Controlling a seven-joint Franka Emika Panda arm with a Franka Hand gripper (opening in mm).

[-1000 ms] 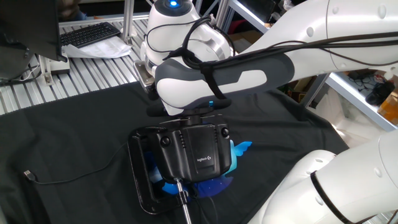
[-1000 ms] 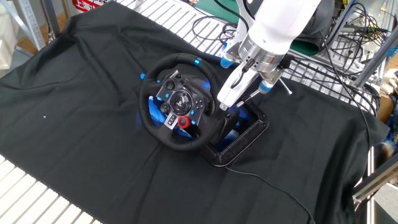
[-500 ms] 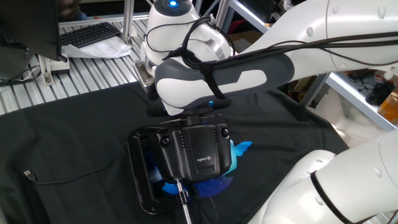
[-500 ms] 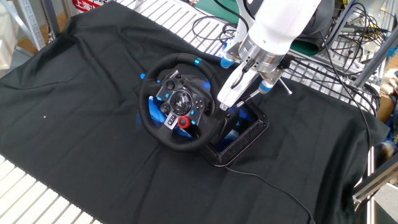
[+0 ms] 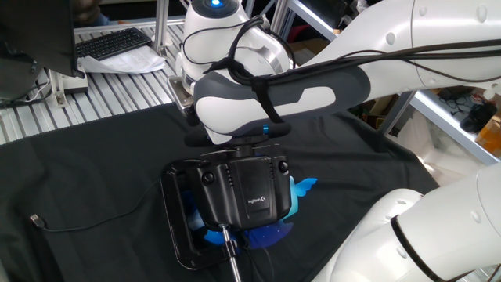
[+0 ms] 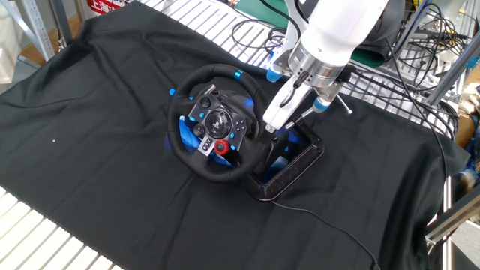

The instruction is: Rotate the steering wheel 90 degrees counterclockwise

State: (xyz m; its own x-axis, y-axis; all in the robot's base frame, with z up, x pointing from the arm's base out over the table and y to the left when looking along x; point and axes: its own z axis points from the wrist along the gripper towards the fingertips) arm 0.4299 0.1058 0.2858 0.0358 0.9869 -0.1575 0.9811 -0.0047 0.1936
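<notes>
1. Black cloth [image 6: 90, 150] covers the desk; slatted metal, cables [image 6: 259, 30] at the far edge.
2. Round black steering wheel [image 6: 214, 133], blue band up top, red knob near centre, sits mid-desk w/ boxy black housing [image 5: 246, 192] behind.
3. White two-finger gripper [image 6: 274, 125] at the rim's right side; jaw state: cannot tell.

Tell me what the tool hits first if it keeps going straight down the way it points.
Most likely the steering wheel: the tool points down at the rim's right edge. The black housing sits just behind it, and depth is unclear.
</notes>
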